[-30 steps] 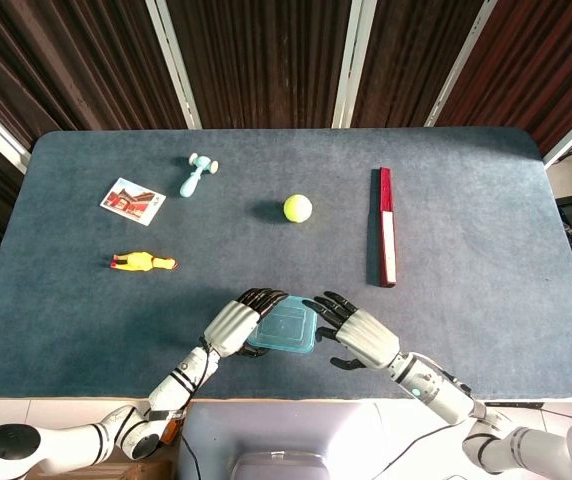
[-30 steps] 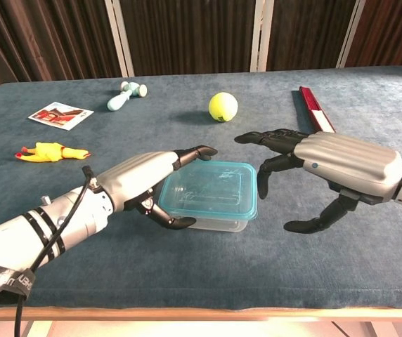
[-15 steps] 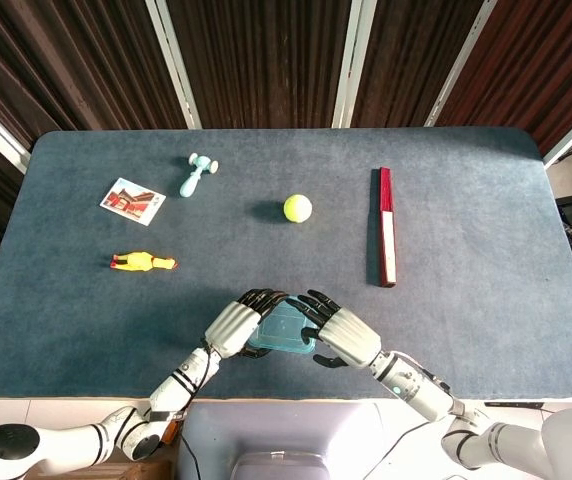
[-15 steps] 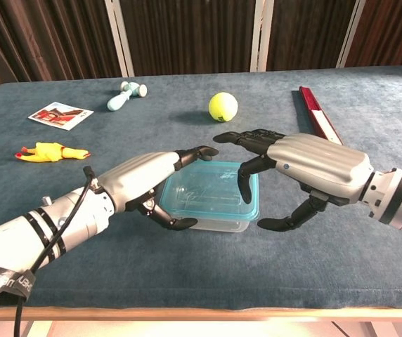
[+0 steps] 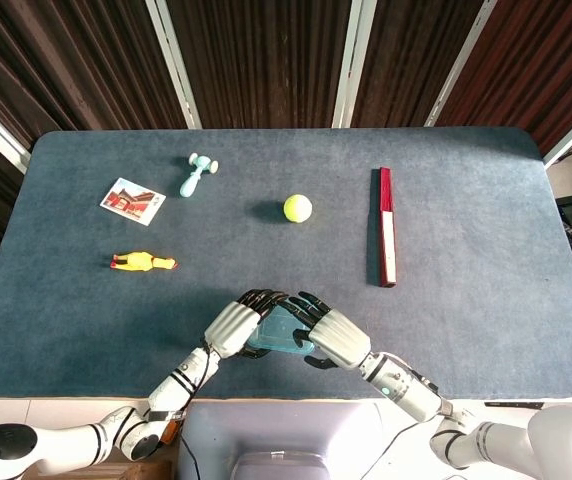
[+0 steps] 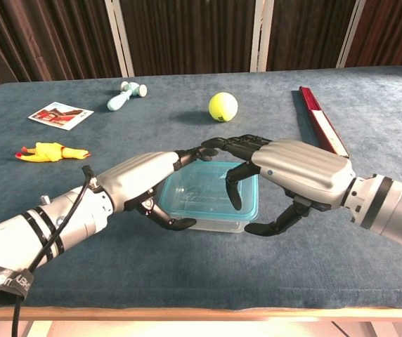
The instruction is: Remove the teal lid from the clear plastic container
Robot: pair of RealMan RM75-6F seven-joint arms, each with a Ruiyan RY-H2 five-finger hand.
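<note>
The clear plastic container (image 6: 202, 210) with its teal lid (image 6: 204, 188) sits near the table's front edge, mid-table. My left hand (image 6: 139, 180) grips its left side, fingers over the far rim and thumb at the near corner. My right hand (image 6: 301, 168) arches over the lid from the right with fingers spread, one fingertip pointing down at the lid's top and the thumb by the near right corner. I cannot tell whether it touches. In the head view both hands (image 5: 232, 326) (image 5: 335, 336) cover most of the lid (image 5: 282, 327).
A yellow-green tennis ball (image 5: 298, 208) lies beyond the container. A long red and white box (image 5: 387, 226) lies to the right. At the left are a yellow rubber chicken (image 5: 144, 262), a picture card (image 5: 133, 200) and a pale teal toy (image 5: 198, 174).
My right hand has moved left from beside the container to over the lid. The left hand and the container have stayed put.
</note>
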